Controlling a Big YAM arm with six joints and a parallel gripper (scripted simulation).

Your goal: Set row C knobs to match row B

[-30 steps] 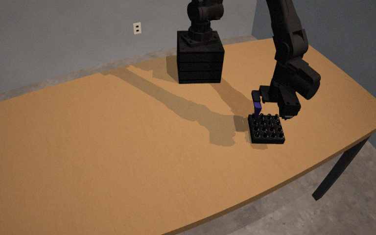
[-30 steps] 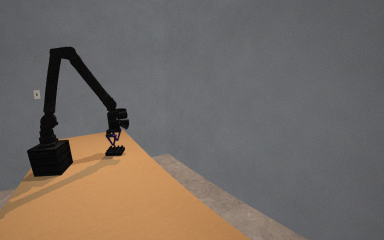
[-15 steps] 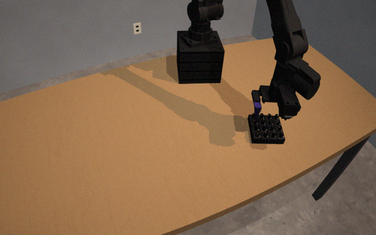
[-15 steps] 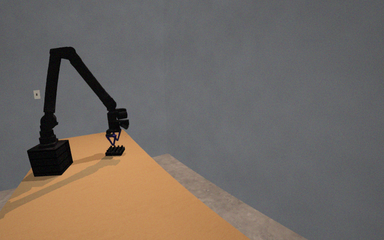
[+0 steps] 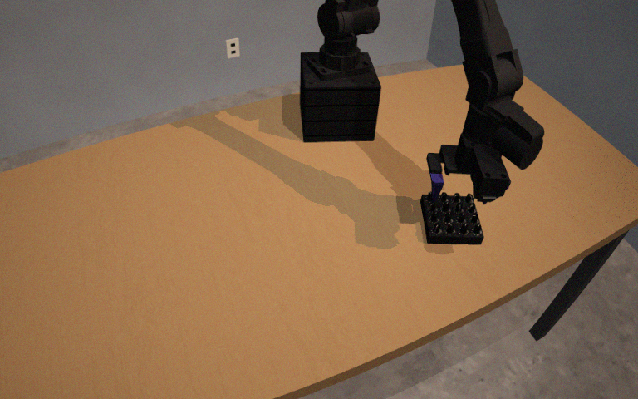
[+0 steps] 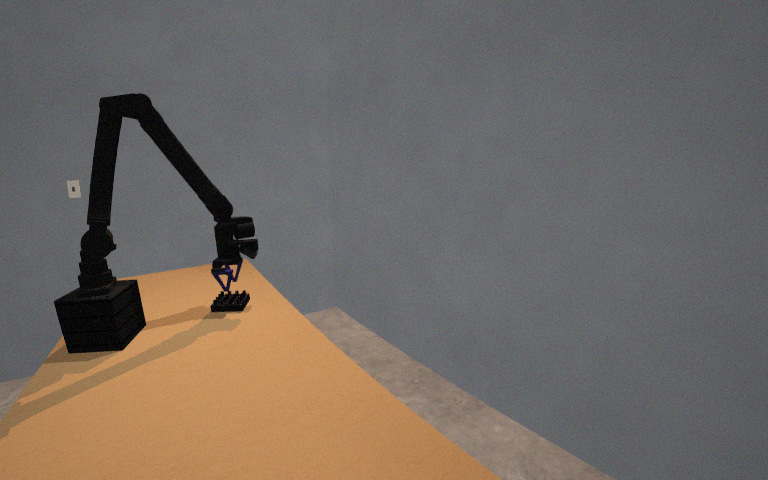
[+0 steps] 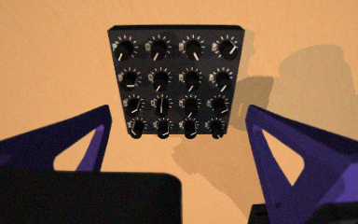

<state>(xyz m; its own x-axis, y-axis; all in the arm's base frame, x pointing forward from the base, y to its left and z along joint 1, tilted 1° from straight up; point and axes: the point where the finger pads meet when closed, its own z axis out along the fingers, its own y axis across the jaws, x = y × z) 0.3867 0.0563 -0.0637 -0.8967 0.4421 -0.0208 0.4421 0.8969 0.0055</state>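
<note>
The knob box (image 5: pixel 452 219) is a black square block with several black knobs in four rows, standing flat on the wooden table near its right side. It also shows in the exterior view (image 6: pixel 229 301). In the wrist view the box (image 7: pixel 176 80) lies just ahead, and each knob shows a white line. The printed names are too small to read, so I cannot tell which row is C. My gripper (image 5: pixel 463 193) hangs just above the box with its purple fingers wide open and empty. In the wrist view the gripper (image 7: pixel 178 112) has a fingertip on each side of the box's near rows.
The arm's black base block (image 5: pixel 339 96) stands at the back of the table, also seen in the exterior view (image 6: pixel 99 315). The table's curved front edge (image 5: pixel 555 273) runs a short way past the box to the right.
</note>
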